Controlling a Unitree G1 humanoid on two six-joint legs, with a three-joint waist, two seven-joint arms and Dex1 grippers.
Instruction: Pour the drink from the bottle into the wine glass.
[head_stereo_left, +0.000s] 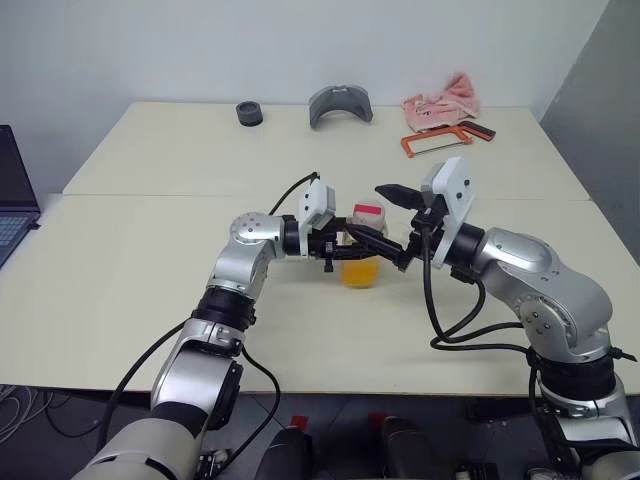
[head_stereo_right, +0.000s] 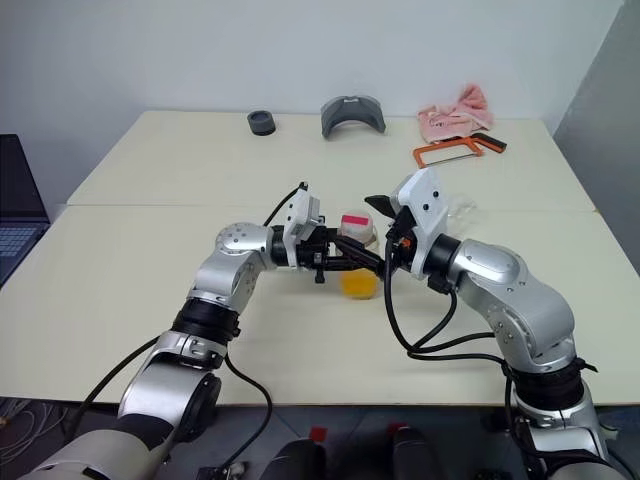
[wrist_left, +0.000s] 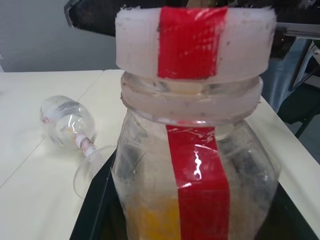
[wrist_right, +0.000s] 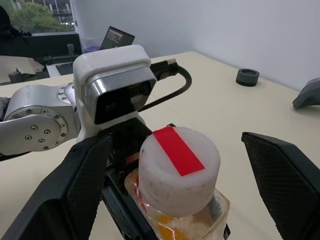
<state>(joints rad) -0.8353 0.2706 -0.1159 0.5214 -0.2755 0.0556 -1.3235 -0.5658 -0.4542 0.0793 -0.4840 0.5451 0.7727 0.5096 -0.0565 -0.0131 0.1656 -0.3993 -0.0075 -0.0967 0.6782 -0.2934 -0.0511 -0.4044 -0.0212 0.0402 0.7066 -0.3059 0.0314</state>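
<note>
**Left gripper holds the bottle, right gripper open around its cap**

The left gripper is closed on the bottle and holds it upright above the table. Its black fingers clamp the clear body from the two sides, and the arm reaches in from the robot's left.

The right gripper comes from the other side. Its two black fingers are spread wide, one on each side of the white cap. In the right wrist view there is a gap between each finger and the cap, so they do not touch it. The cap sits on the mouth of the bottle and has a red strip across its top.

The bottle has a red stripe down its side. The drink is orange-yellow and fills only the lower part of the bottle.

The glass lies on its side on the table, near the bottle, as the left wrist view shows. Its bowl is empty, and its stem and round foot point toward the bottle.

At the far edge of the table there are a small dark round thing, a grey curved object, a pink cloth and an orange frame. A laptop stands at the robot's left, beside the table.
</note>
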